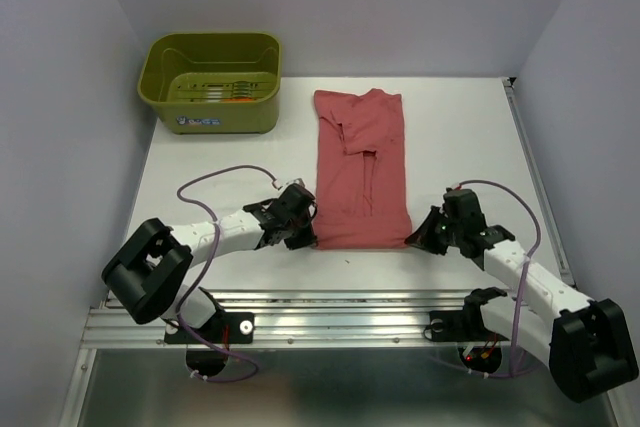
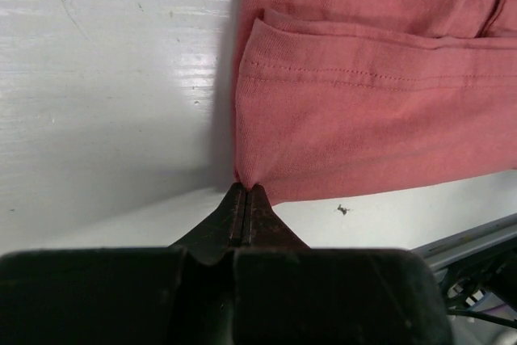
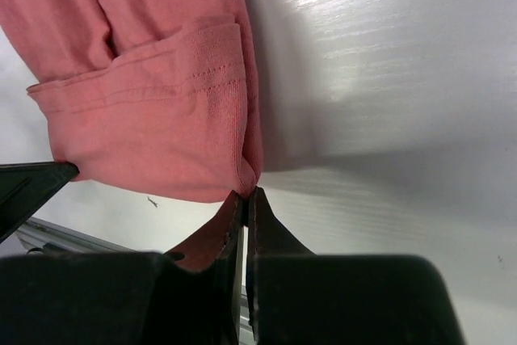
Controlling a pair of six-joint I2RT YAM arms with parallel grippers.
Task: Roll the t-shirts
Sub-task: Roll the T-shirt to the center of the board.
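A dusty rose t-shirt (image 1: 362, 167) lies folded into a long strip on the white table (image 1: 220, 162), collar end far, hem near. My left gripper (image 1: 305, 234) is shut on the hem's near left corner (image 2: 242, 177); the cloth puckers into the closed tips. At the near right corner (image 3: 250, 179) my right gripper (image 1: 418, 238) is shut on the cloth, which bunches at its tips. The left gripper's tip also shows at the left edge of the right wrist view. No other t-shirt can be made out.
An olive-green plastic tub (image 1: 212, 82) stands at the table's far left corner, with something thin and orange on its floor. The metal rail (image 1: 330, 322) of the arm bases runs along the near edge. White walls enclose the table on three sides.
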